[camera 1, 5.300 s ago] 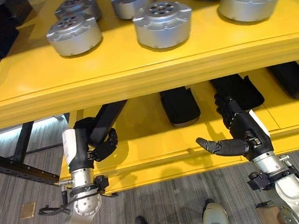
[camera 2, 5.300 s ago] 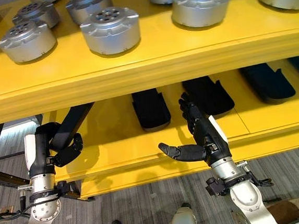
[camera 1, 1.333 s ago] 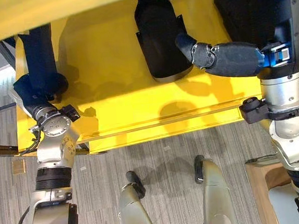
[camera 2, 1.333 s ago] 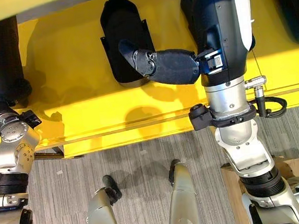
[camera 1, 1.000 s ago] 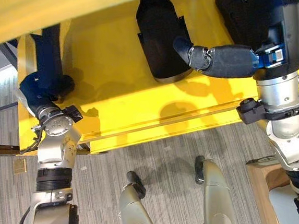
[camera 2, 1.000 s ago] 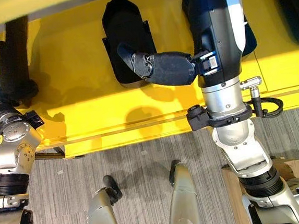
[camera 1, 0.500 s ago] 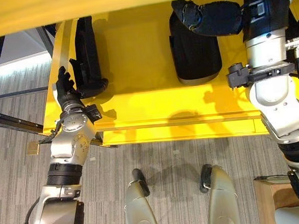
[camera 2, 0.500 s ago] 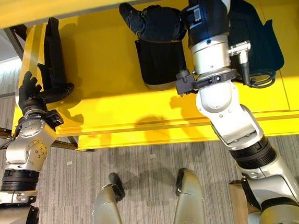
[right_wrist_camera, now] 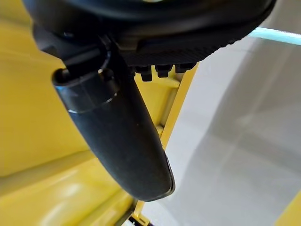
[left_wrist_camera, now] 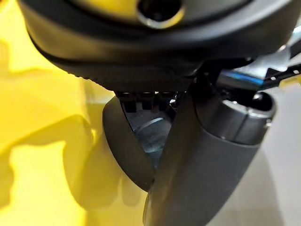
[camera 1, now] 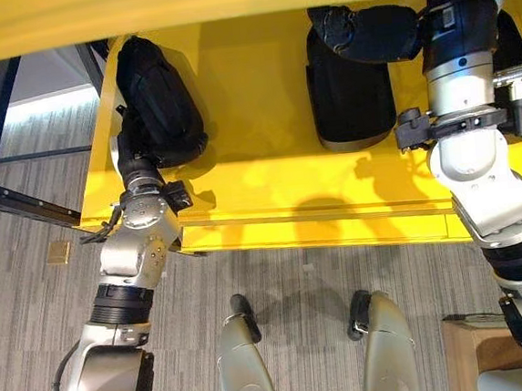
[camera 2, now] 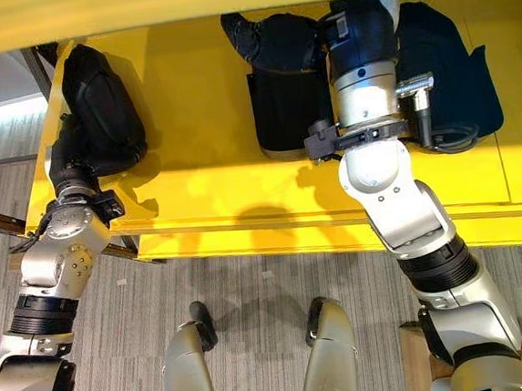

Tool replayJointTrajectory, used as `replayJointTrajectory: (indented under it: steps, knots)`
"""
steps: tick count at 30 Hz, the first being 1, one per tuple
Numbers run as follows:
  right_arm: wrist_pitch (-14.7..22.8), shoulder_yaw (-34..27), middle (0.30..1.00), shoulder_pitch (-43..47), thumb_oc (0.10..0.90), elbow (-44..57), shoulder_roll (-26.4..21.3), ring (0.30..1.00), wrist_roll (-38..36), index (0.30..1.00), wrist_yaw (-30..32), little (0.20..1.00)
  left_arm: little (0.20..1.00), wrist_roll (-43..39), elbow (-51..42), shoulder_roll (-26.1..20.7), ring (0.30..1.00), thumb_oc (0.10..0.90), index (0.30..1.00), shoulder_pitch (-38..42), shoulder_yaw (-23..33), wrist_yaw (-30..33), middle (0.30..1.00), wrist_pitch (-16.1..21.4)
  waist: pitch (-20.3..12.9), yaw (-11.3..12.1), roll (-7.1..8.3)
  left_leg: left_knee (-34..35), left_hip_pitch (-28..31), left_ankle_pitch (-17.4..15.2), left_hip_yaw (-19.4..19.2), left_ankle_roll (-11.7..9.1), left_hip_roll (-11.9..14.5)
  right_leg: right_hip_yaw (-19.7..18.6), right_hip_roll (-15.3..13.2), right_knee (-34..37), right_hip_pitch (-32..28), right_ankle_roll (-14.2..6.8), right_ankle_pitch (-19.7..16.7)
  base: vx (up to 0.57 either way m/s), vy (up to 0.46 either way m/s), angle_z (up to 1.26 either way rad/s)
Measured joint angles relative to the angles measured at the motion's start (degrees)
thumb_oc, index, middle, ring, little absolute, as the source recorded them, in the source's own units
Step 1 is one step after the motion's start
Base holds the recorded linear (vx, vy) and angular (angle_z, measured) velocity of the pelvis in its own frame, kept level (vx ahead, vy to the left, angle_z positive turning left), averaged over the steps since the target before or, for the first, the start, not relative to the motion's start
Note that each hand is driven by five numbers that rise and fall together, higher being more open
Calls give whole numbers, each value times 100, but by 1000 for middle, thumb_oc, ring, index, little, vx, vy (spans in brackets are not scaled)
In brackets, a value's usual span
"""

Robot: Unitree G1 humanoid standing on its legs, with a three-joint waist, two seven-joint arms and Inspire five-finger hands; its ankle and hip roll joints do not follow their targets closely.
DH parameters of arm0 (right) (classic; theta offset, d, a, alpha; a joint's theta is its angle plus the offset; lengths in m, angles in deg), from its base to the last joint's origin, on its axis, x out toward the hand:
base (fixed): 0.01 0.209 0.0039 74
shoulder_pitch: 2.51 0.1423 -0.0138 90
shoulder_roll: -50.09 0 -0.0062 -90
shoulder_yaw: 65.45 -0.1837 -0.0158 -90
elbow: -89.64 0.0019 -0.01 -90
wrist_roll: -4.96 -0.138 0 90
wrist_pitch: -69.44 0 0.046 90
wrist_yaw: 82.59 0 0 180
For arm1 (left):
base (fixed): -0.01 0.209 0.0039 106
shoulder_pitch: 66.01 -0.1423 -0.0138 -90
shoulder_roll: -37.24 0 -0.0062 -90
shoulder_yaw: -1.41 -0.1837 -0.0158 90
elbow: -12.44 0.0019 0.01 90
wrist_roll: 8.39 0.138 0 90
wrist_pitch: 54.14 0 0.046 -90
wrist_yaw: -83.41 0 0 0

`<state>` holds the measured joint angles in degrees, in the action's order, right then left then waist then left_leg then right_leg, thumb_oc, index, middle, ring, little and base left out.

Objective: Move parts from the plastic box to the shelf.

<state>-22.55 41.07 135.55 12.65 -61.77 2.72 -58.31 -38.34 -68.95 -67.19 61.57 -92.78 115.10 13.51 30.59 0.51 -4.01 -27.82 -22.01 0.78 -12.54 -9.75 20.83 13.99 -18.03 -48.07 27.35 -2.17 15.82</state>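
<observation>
A black shell-shaped part [camera 1: 156, 90] lies at the left end of the yellow lower shelf [camera 1: 269, 186]. My left hand [camera 1: 132, 147] is open against its near side, thumb [camera 1: 193, 149] hooked round its lower edge. In the left wrist view the thumb [left_wrist_camera: 202, 165] sits against the part's curved dark rim [left_wrist_camera: 122, 141]. My right hand [camera 1: 451, 14] reaches in over another black part [camera 1: 354, 105] in the middle of the shelf. Its thumb [right_wrist_camera: 122, 136] sticks out straight with nothing in it. A third black part [camera 2: 442, 70] lies to the right of that arm.
The upper yellow shelf's front edge [camera 1: 226, 2] overhangs both hands closely. A black frame bar [camera 1: 14, 190] runs along the floor at the left, with a small tan block [camera 1: 58, 253] beside it. A cardboard box [camera 1: 467, 360] stands at the lower right.
The black part by my left hand has turned from standing on edge to lying flat on the shelf's left end. My right hand has moved and is now higher.
</observation>
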Motion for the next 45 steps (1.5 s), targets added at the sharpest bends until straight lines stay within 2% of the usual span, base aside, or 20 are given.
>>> replayJointTrajectory:
  steps: [6, 8, 14, 18, 21, 23, 26, 30, 33, 41, 45]
  knots:
    - [-37, 38, 1000, 12, 900, 0, 50, 1000, 0, 1000, -2, 1000, 1000, 1650, 2, -259, 1000, 900, 1000, -4, -299, -1008, 1000, -278, 2, 0, 3, -12, -57, -1, 42, 1, -1, 38, -5, -5, 4, -6, 4, 12, -9, 3]
    - [-68, 39, 1000, 14, 900, 0, 53, 1000, 0, 1000, -7, 1000, 1000, 2369, -4, -400, 1000, 900, 1000, 0, -399, -1570, 1000, -314, 3, 14, 5, -57, -94, -3, 51, -4, -10, 48, -22, -5, 4, -6, 4, 9, 0, 3]
    - [-98, 38, 1000, 14, 900, 0, 87, 1000, 0, 1000, -28, 1000, 1000, 3696, -86, -969, 1000, 900, 1000, 3, -625, -2599, 1000, -381, 5, 16, 8, -78, -91, -10, 48, -9, -32, 34, -52, -13, 1, -11, 4, 3, 5, 0]
    - [-99, 37, 1000, 12, 900, 0, 87, 1000, -2, 1000, -30, 1000, 1000, 4100, -282, -1378, 1000, 900, 1000, 6, -782, -2981, 1000, -335, 6, -2, 10, -79, -87, -43, 48, 45, -75, 22, -94, -24, 1, -24, 5, 0, 0, 0]
    - [-96, 32, 1000, -5, 900, 1, 86, 1000, -3, 1000, -33, 1000, 1000, 4456, -378, -1434, 1000, 900, 1000, 34, -783, -2998, 1000, -330, 6, -15, 10, -88, -81, -47, 45, 51, -101, -7, -108, -18, 4, -44, -7, -13, 25, 0]
    - [303, -243, 1000, -541, 900, 137, 23, 1000, -6, 1000, -159, 1000, 1000, 4663, -480, -1485, 1000, 900, 1000, -31, -774, -2995, 1000, -242, 9, -21, 23, -99, -92, -76, 33, 52, -103, -40, -91, 14, 14, -73, -21, -49, 92, -3]
    - [646, -698, 1000, -1496, 900, 465, 25, 1000, -28, 1000, -390, 1000, 1000, 5126, -644, -1562, 1000, 900, 1000, -325, -679, -2993, 1000, -218, 13, -102, 31, -204, -133, -189, -44, 67, -95, -139, -77, 56, 75, -130, -33, -32, 119, -14]
    - [1120, -1049, 1000, -2394, 900, 726, -11, 1000, -294, 1000, -817, 1000, 1000, 5640, -724, -1614, 1000, 900, 1000, -742, -463, -3001, 1000, -224, 20, -454, 46, -355, -177, -339, -330, 121, -91, -418, -67, 134, 276, -250, -135, -1, 128, -25]
    - [1365, -1202, 1000, -2535, 900, 729, -147, 1000, -511, 1000, -1009, 1000, 1000, 5737, -783, -1614, 1000, 900, 1000, -766, -461, -2984, 1000, -120, 20, -656, 45, -370, -145, -376, -435, 125, -89, -501, -62, 155, 319, -277, -151, 6, 78, -17]
    - [1715, -1342, 1000, -2539, 900, 965, -187, 1000, -615, 1000, -1263, 1000, 1000, 5733, -1271, -1614, 1000, 900, 1000, -804, -445, -2469, 1000, 324, 16, -702, 36, -261, 67, -380, -612, 101, -88, -642, -23, 164, 318, -277, -152, -6, 32, -9]
    - [1902, -1342, 1000, -2544, 900, 981, -189, 1000, -452, 1000, -1350, 1000, 1000, 5732, -1624, -1599, 1000, 900, 1000, -1347, -164, -1987, 1000, 513, 13, -685, 31, -227, 93, -363, -618, 82, -88, -654, -12, 166, 314, -275, -154, -8, -6, 0]
